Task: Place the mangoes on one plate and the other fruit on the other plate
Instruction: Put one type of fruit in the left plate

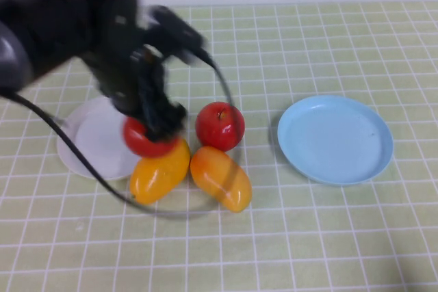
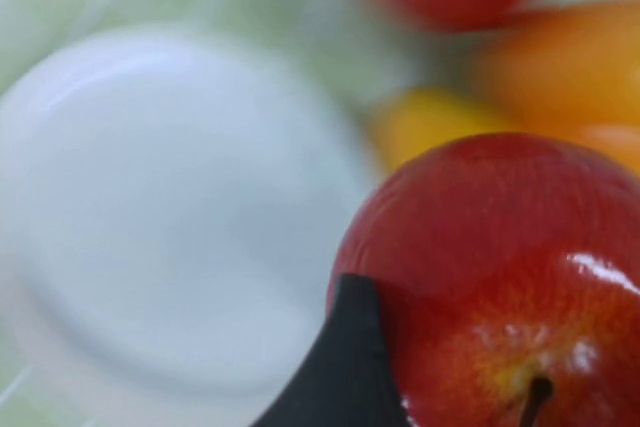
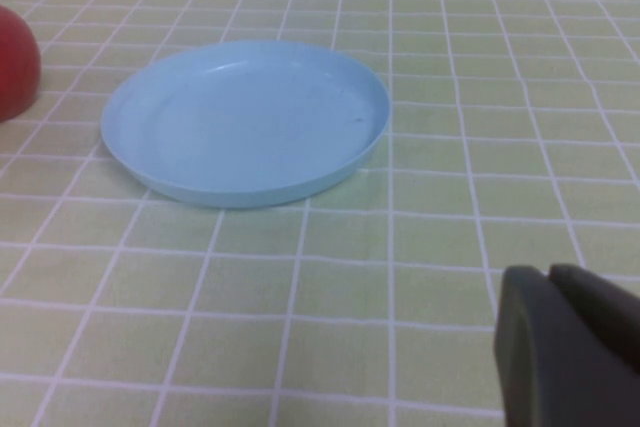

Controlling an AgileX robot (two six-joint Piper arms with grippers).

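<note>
My left gripper is shut on a red apple at the white plate's right edge, right beside a mango. In the left wrist view one dark finger presses against that apple, with the white plate beyond it. A second apple rests on the table in the middle, above the second mango. The light blue plate lies bare on the right. My right gripper is shut and hangs low over the table near the blue plate; the high view does not show it.
The left arm's black cable loops over the white plate and round the front of the mangoes. A green checked cloth covers the table. The second apple's edge shows beside the blue plate in the right wrist view.
</note>
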